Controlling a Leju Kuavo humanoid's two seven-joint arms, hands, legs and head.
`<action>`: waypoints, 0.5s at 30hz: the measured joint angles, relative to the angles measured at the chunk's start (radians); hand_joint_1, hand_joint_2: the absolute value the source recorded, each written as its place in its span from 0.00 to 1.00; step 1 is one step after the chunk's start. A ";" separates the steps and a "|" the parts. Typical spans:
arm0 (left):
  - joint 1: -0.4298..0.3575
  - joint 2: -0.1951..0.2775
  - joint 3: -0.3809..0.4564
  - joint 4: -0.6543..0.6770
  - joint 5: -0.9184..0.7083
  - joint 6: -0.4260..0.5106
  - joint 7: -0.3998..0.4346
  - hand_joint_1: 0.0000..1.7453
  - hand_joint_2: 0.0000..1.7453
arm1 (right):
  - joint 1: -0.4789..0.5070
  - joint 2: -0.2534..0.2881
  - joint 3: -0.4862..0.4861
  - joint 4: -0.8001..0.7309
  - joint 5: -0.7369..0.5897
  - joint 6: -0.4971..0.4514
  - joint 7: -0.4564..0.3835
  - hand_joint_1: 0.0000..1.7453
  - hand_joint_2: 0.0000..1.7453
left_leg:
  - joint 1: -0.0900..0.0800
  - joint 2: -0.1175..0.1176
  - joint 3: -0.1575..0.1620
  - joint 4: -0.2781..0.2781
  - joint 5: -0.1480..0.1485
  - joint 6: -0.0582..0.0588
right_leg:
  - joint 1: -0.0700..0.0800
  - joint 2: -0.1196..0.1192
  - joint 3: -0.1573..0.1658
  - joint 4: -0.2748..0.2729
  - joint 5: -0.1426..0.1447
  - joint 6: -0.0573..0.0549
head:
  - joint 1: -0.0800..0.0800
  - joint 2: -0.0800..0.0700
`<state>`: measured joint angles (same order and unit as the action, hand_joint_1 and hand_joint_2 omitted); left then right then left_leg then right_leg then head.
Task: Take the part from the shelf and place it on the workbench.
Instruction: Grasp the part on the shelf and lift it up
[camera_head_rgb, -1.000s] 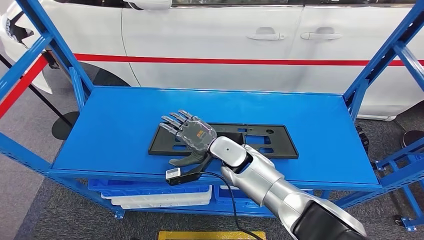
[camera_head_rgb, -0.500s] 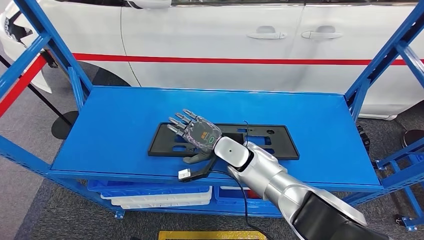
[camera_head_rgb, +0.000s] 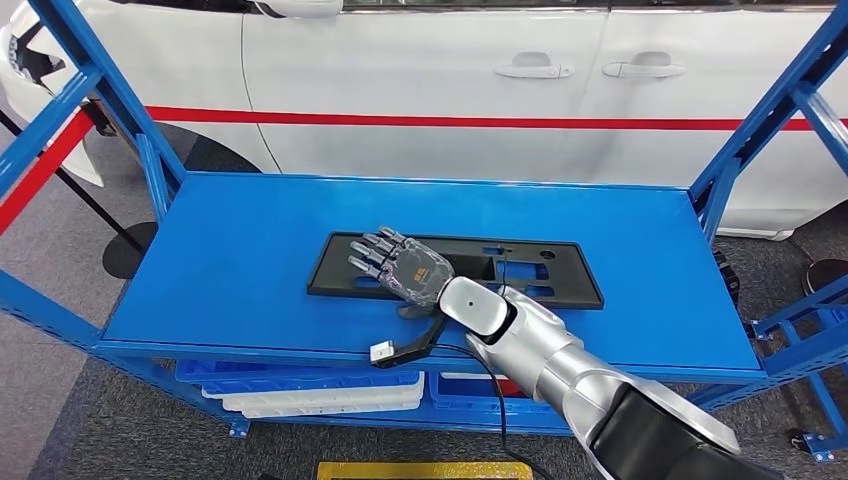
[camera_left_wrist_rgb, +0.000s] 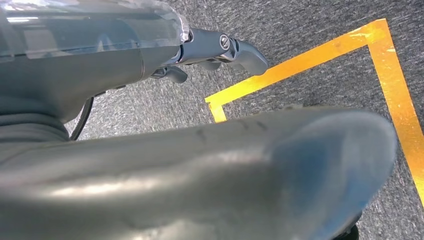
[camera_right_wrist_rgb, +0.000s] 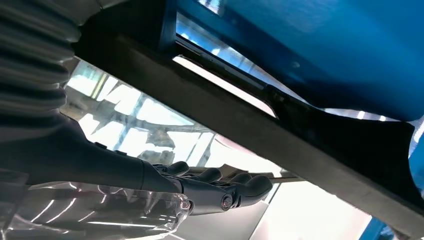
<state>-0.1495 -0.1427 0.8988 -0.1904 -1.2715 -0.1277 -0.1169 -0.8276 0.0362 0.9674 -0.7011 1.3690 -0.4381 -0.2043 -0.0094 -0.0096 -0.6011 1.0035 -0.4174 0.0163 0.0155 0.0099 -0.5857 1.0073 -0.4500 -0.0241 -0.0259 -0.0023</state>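
Your right hand (camera_head_rgb: 408, 272) has slid to the right along the blue metal shelf (camera_head_rgb: 230, 250) over the last second, and the flat black plastic panel with cut-out slots (camera_head_rgb: 520, 272) has shifted with it, from near the front lip to slightly deeper on the shelf. The hand now lies on the panel's left half, fingers stretched and spread, thumb tucked at the near edge; you cannot tell whether the thumb is under that edge, so the grip is unconfirmed. The panel is flat on the shelf, not lifted. Take this as the grasp being set, with lift and carry to the worktop ahead. Your left hand (camera_left_wrist_rgb: 220, 50) hangs above grey carpet with yellow tape (camera_left_wrist_rgb: 300, 65), fingers curled in, holding nothing.
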 joint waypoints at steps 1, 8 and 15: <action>0.000 0.000 0.000 0.000 0.000 0.000 0.000 0.00 0.00 | 0.001 -0.001 0.000 0.000 0.006 0.000 0.007 0.00 1.00 | 0.000 0.000 0.000 0.000 0.000 0.000 | 0.000 0.000 0.000 0.000 0.000 0.000 | 0.000 0.000; 0.000 0.000 0.000 0.000 0.000 0.001 -0.004 0.00 0.00 | 0.007 -0.008 0.002 0.012 0.066 -0.026 0.066 1.00 1.00 | 0.000 0.000 0.000 0.000 0.000 0.000 | 0.000 0.000 0.000 0.000 0.000 0.000 | 0.000 0.000; 0.000 0.001 0.000 0.000 0.000 0.001 -0.006 0.00 0.00 | 0.017 -0.008 0.010 0.027 0.113 -0.057 0.134 1.00 1.00 | 0.000 0.000 0.000 0.000 0.000 0.000 | 0.000 0.000 0.000 0.000 0.000 0.000 | 0.000 0.000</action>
<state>-0.1493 -0.1421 0.8988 -0.1904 -1.2715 -0.1267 -0.1226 -0.8110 0.0282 0.9773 -0.6739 1.4816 -0.4948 -0.0706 -0.0094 -0.0096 -0.6012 1.0034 -0.4175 0.0163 0.0156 0.0099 -0.5857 1.0073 -0.4500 -0.0241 -0.0259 -0.0023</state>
